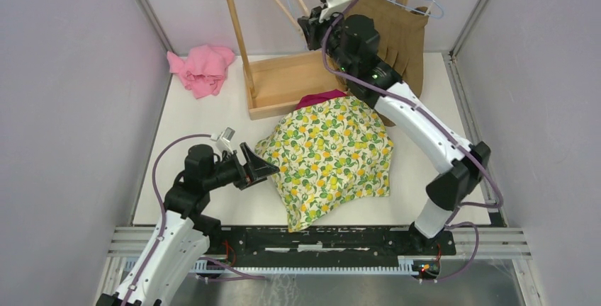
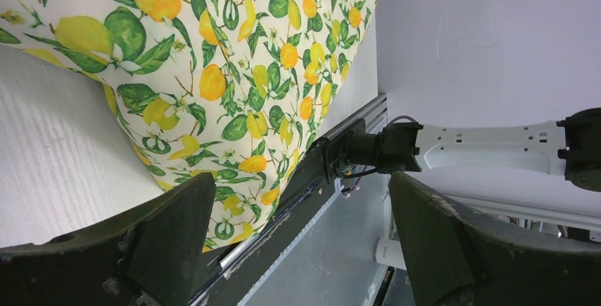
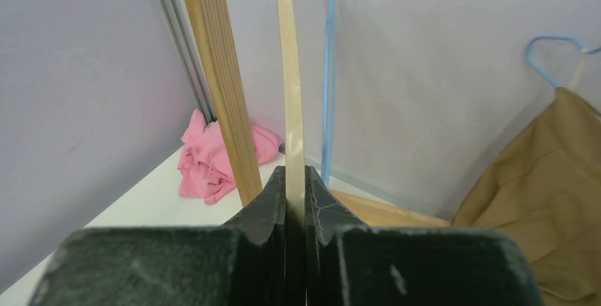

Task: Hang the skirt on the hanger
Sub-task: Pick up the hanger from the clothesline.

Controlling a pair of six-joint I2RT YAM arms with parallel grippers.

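The lemon-print skirt (image 1: 329, 154) lies spread on the middle of the white table (image 1: 212, 118), in front of the wooden rack (image 1: 283, 83). The left gripper (image 1: 261, 166) gapes wide beside the skirt's left edge, grasping nothing. The right gripper (image 3: 295, 178) is clenched on the pale wooden hanger (image 3: 289, 72) up by the rack.

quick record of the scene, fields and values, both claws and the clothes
left claw: open, holding nothing, beside the lemon skirt's edge
right claw: shut on pale hanger, up by the rack
lemon skirt: lying on table, not on a hanger
brown skirt: hanging on blue hanger
pink cloth: far left corner of table
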